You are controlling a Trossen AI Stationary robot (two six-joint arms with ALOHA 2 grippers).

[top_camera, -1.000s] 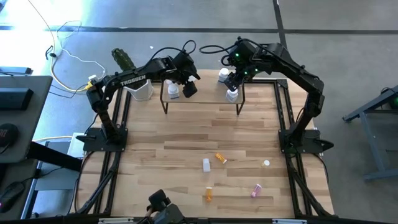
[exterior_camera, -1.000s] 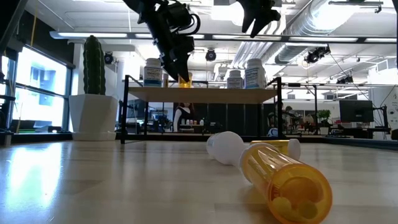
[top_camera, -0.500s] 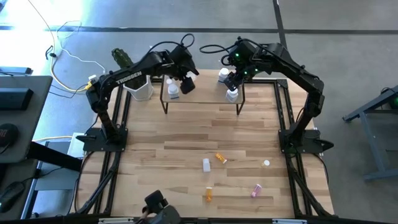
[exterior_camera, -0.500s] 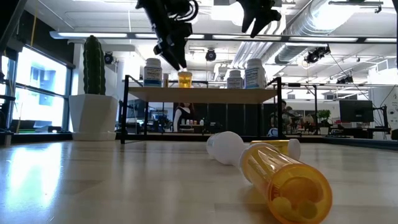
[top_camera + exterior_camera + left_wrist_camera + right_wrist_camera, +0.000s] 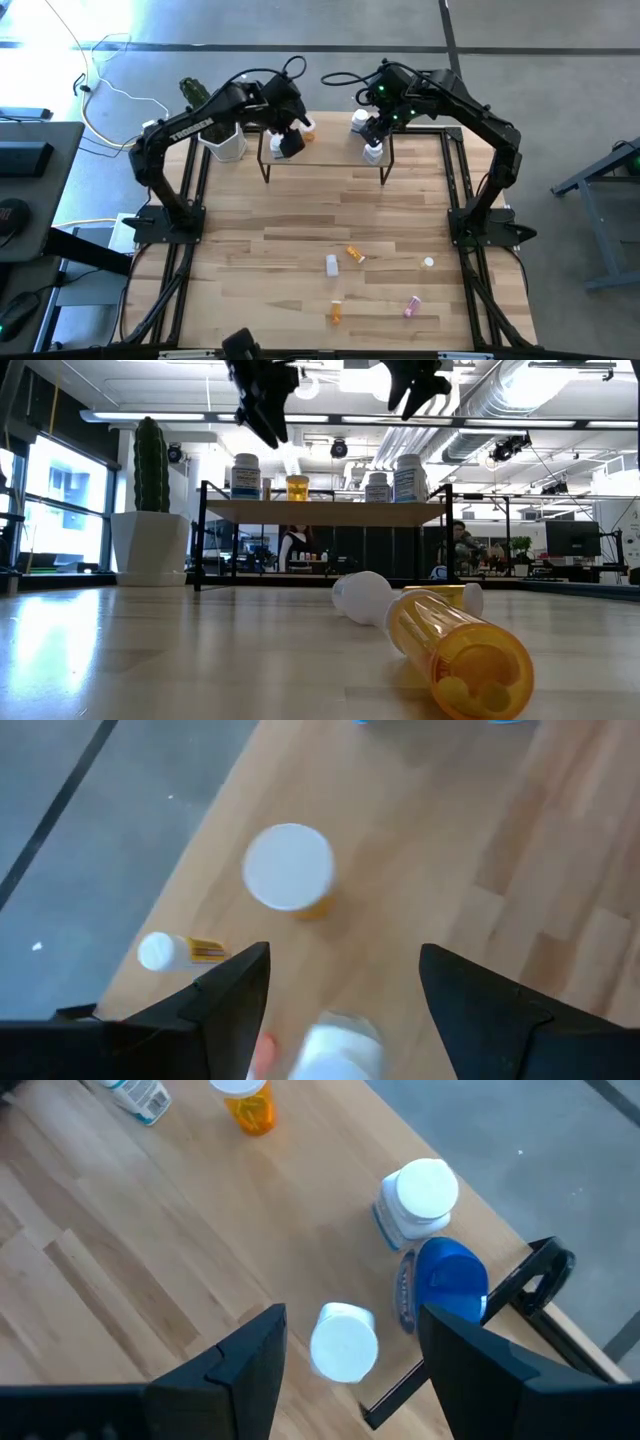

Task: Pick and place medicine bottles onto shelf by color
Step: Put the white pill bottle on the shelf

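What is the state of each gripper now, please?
Left gripper: open, holding nothing, above the orange bottle on the shelf.
Right gripper: open, holding nothing, above the shelf's other end.

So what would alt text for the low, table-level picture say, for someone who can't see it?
An orange pill bottle lies on its side close to the camera on a wooden table, with a white bottle lying behind it. Farther back, a low shelf holds four upright bottles, one of them orange, with two open robot grippers above and a potted cactus beside it.
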